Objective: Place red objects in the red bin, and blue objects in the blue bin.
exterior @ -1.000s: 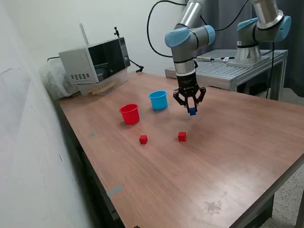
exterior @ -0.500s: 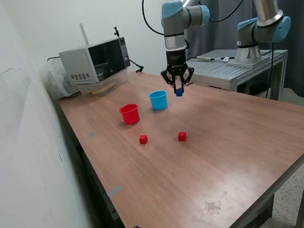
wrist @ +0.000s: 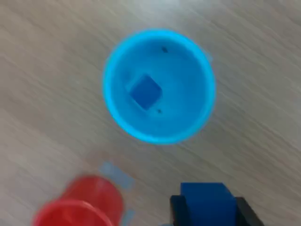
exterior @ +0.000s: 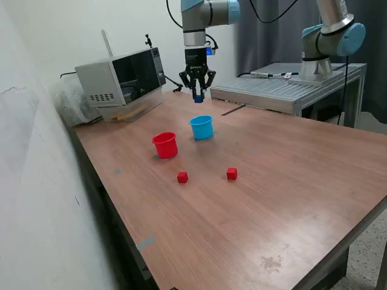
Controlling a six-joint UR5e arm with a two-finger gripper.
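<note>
My gripper [exterior: 198, 96] is shut on a dark blue cube [exterior: 198, 98] and holds it high above the light blue cup [exterior: 201, 127]. In the wrist view the held cube [wrist: 207, 202] sits between the fingers, and the blue cup [wrist: 197, 122] lies below with another dark blue cube [wrist: 145, 92] on its bottom. The red cup [exterior: 164, 145] stands to the exterior view's left of the blue cup; it also shows in the wrist view [wrist: 80, 207]. Two red cubes [exterior: 182, 177] [exterior: 231, 174] lie on the table nearer the front.
A microwave-like grey box [exterior: 121, 78] stands at the back left of the wooden table [exterior: 290, 193]. A second robot arm [exterior: 329, 36] is mounted on a metal bench [exterior: 290, 90] behind the table. A wall runs along the exterior view's left.
My gripper has carried the dark blue cube up and toward the exterior view's left, from beside the blue cup to above it. The red cubes and cups have not moved.
</note>
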